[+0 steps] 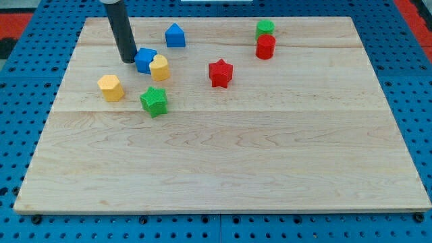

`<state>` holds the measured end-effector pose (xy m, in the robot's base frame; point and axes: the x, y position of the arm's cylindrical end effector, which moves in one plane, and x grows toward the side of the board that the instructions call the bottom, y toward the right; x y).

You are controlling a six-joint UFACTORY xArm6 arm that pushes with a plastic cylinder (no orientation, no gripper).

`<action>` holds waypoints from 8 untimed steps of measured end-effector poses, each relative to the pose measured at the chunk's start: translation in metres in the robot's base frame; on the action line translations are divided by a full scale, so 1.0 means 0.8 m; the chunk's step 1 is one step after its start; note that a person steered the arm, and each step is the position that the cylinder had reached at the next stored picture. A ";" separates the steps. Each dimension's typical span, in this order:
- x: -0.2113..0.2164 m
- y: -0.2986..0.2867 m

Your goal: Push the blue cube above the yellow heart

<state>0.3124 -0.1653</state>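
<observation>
The blue cube (144, 59) lies in the board's upper left part. It touches the yellow heart (160, 68), which sits just to its right and slightly lower. My tip (128, 60) is at the cube's left side, touching it or nearly so. The dark rod rises from there to the view's top edge.
A yellow hexagon block (111, 88) and a green star (154, 101) lie below the cube. A blue triangular block (175, 35) is at the top. A red star (220, 73) is near the middle. A green block (264, 28) and a red block (266, 46) are at the upper right.
</observation>
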 end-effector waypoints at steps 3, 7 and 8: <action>0.044 -0.031; 0.043 0.043; 0.041 0.039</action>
<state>0.3452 -0.1342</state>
